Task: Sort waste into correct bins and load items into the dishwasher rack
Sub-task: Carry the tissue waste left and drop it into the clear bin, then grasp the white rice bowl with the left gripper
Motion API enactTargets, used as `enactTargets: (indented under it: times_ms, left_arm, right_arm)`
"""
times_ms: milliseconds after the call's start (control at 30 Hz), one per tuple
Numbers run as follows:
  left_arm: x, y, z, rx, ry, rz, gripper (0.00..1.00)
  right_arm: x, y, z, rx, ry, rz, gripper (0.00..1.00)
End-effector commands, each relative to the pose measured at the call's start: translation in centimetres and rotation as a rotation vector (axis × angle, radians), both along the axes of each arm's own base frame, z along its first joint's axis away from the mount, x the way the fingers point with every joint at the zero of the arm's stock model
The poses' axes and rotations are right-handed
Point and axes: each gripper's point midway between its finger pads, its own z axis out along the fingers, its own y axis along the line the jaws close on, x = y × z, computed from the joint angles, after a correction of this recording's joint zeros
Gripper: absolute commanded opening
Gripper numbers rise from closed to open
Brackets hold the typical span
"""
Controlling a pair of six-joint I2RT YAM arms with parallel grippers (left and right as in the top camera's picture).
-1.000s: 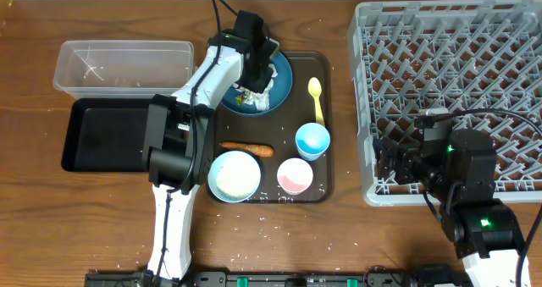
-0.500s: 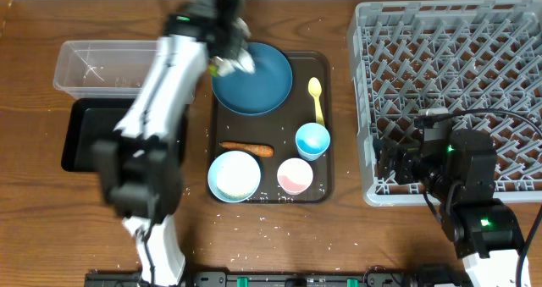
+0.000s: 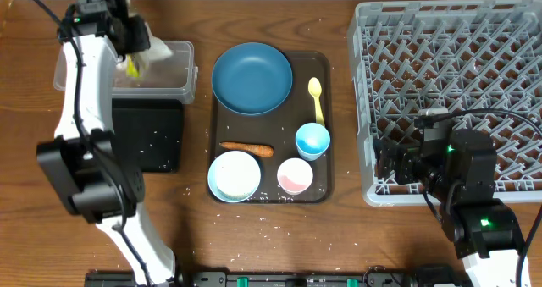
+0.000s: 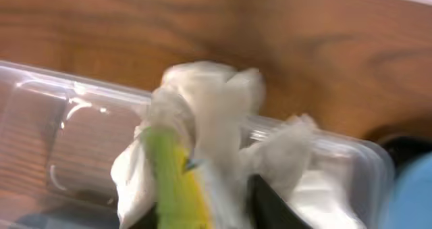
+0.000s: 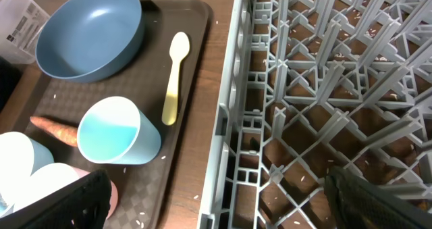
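Observation:
My left gripper point(image 3: 135, 48) is opening on crumpled white paper point(image 3: 152, 54) and a yellow-green wrapper point(image 3: 133, 67), held over the clear tub point(image 3: 174, 80). In the left wrist view the paper point(image 4: 209, 107) and wrapper point(image 4: 172, 182) fill the middle, above the tub point(image 4: 61, 134). The dark blue bowl point(image 3: 251, 77), yellow spoon point(image 3: 316, 99), light blue cup point(image 3: 312, 140), pink cup point(image 3: 295, 175), light blue bowl point(image 3: 235, 175) and carrot point(image 3: 247, 149) lie on the brown tray. My right gripper point(image 5: 223, 209) is open and empty at the grey rack's point(image 3: 449, 75) left front edge.
The black tray point(image 3: 148, 135) lies in front of the clear tub, partly hidden by my left arm. The brown serving tray point(image 3: 326, 185) sits between bins and rack. Rice grains are scattered on the table, the trays and under the rack.
My left gripper lifted the paper and wrapper out of the dark blue bowl and swung left to above the clear tub. The bowl now sits empty. The right arm has not moved.

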Motion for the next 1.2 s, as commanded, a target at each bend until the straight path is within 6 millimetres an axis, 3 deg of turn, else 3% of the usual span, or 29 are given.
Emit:
enactTargets:
  times_ms: [0,167,333,467,600,767,900,1033,1167]
  left_arm:
    - [-0.4,0.4,-2.3,-0.015,0.05,0.016,0.61]
    - [-0.4,0.3,-1.1,-0.01,0.028,0.016,0.72]
    - [-1.0,-0.3,2.9,-0.011,-0.043,0.003,0.73]
    - [-3.3,-3.7,6.6,-0.094,-0.061,-0.076,0.73]
    - [-6.7,-9.0,8.1,-0.213,0.004,-0.193,0.73]
    - [-11.2,-15.7,6.1,-0.28,0.206,-0.322,0.73]
    - [-13.4,-20.1,3.7,-0.268,0.302,-0.439,0.73]
    - [-16.1,-22.5,0.8,-0.265,0.408,-0.496,0.73]
    - [-18.5,-22.9,-1.9,-0.286,0.516,-0.44,0.73]
  right_arm:
    - [0.2,0.3,0.9,-0.006,-0.025,0.017,0.99]
    - [0.2,0.3,0.9,-0.006,-0.026,0.016,0.99]
    - [0.2,0.3,0.9,-0.006,-0.026,0.017,0.99]
    - [0.2,0.3,0.9,-0.006,-0.027,0.017,0.99]
    - [0.3,0.3,1.1,-0.005,-0.033,0.017,0.99]
    - [0.4,0.3,1.1,-0.004,-0.036,0.017,0.99]
    - [0.4,0.3,1.1,-0.004,-0.036,0.017,0.99]
    - [0.3,0.3,1.1,-0.005,-0.033,0.017,0.99]
    - [0.3,0.3,1.1,-0.005,-0.033,0.017,0.99]
